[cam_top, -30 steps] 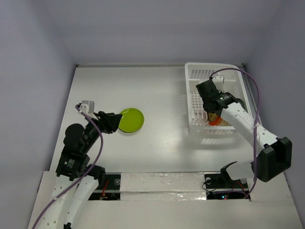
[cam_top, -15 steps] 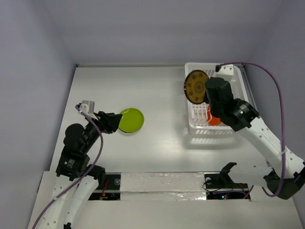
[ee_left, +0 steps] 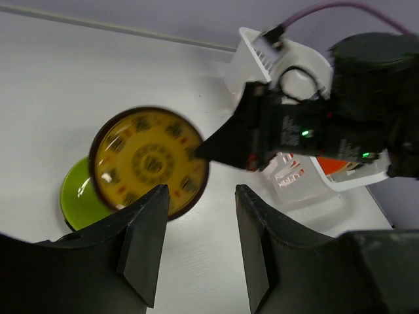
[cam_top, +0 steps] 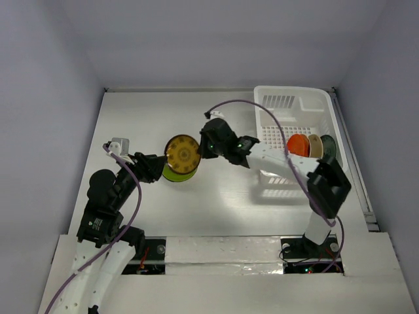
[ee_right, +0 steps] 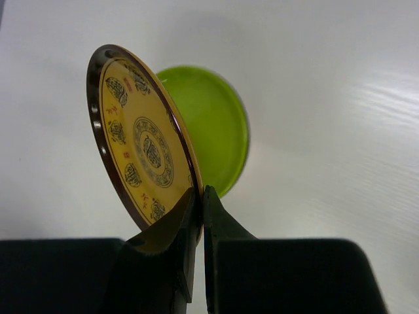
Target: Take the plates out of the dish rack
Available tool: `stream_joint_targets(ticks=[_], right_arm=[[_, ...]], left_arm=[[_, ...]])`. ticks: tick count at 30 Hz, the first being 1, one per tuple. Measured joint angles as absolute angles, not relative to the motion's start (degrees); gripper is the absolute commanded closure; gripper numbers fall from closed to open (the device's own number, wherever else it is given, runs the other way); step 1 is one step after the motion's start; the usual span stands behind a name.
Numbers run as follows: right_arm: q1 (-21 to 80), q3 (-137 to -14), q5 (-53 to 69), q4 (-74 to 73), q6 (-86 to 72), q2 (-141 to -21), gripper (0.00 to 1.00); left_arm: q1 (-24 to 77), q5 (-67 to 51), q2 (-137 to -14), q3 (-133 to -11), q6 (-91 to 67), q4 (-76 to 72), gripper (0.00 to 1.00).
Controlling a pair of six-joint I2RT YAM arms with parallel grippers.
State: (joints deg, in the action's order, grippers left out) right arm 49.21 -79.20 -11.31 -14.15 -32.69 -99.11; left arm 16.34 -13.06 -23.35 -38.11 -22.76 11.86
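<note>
Plate held, overhead: the yellow patterned plate (cam_top: 182, 154) is held tilted, face up, above the white surface (cam_top: 144, 118), left of the dish rack (cam_top: 291, 104). The right jaws grip its rim, and it overlaps a green plate (cam_top: 171, 174) lying flat.
Dish rack, overhead: far right; an orange-red plate (cam_top: 298, 144), a cream plate (cam_top: 315, 145) and a darker plate (cam_top: 329, 147) stand upright inside.
Left wrist view: left jaws part-open, holding nothing; both plates lie beyond them.
Right wrist view: right jaws almost closed, pinching the yellow patterned plate's lower rim; green plate flat on the surface behind.
</note>
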Motion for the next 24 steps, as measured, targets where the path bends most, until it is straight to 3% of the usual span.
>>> stream_joint_targets(ticks=[6, 13, 21, 24], right_arm=[[50.59, -82.28, -5.17, -11.42, -36.32, -109.60, 1.00], [50.26, -82.28, -4.47, -9.65, -39.51, -112.12, 0.97], [50.24, -81.43, -5.56, -8.73, -41.47, -112.12, 0.72], [50.24, -80.90, -6.15, -8.86, -41.47, -112.12, 0.69]], left_arm=[[16.34, -13.08, -23.35, -38.11, -22.76, 11.86, 0.58], [16.34, -13.08, -23.35, -38.11, -22.76, 11.86, 0.58], [16.34, -13.08, -23.35, -38.11, -22.76, 11.86, 0.58], [16.34, -13.08, -23.33, -38.11, -22.76, 11.86, 0.58]])
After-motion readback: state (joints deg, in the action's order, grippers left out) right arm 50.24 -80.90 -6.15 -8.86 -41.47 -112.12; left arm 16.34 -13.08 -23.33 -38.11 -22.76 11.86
